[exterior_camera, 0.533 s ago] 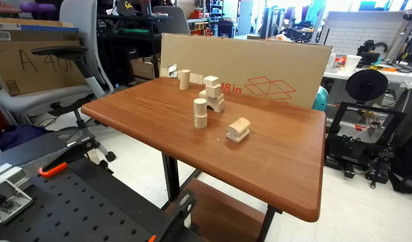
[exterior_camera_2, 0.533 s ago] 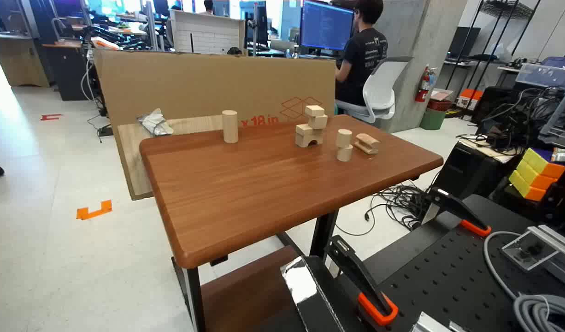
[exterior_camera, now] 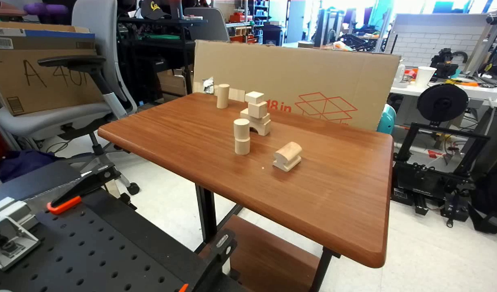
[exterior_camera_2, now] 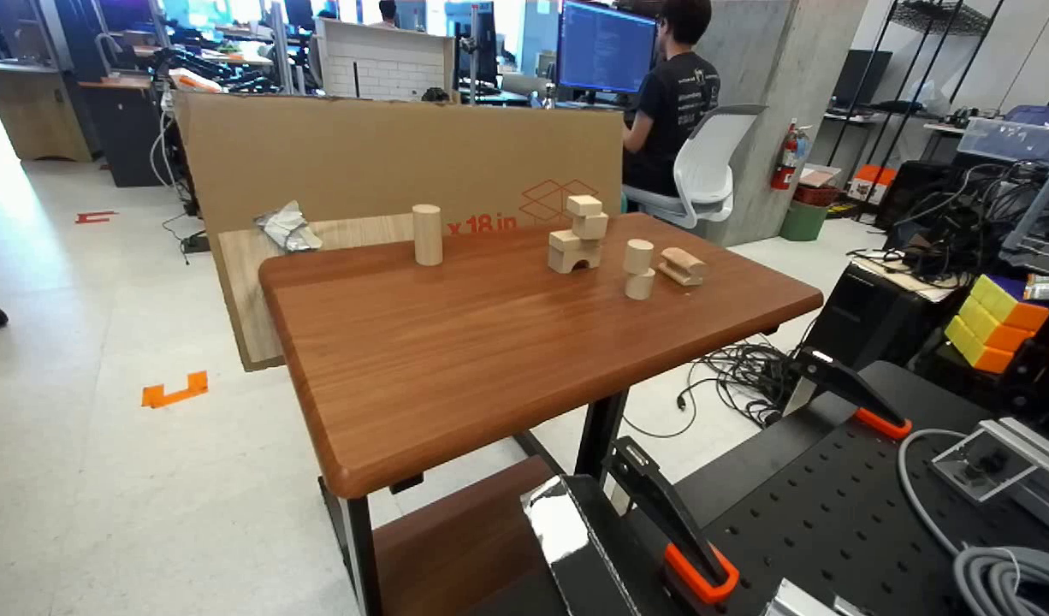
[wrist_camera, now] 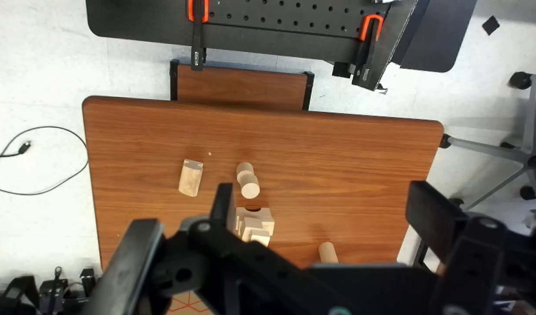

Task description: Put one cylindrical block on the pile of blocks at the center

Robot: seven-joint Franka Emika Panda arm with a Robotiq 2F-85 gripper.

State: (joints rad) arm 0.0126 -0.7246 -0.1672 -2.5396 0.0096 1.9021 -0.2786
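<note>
My tool hangs above the tabletop, jaws spread wide and holding nothing, as a cylindrical block stands atop a second cylinder near the pile of blocks. I judge the pickup not yet begun: next I must descend, straddle that upper piece without toppling its support, then set it on the pile's top block, though my wrist view, partly blocked by the tool, shows that perch poorly.

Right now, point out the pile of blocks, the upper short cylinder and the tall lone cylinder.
Pile of blocks [exterior_camera: 255, 111]: in an exterior view, second block from the top.
Upper short cylinder [exterior_camera_2: 638, 258]: in an exterior view, curved side.
Tall lone cylinder [wrist_camera: 328, 253]: wrist view, curved side.
</note>
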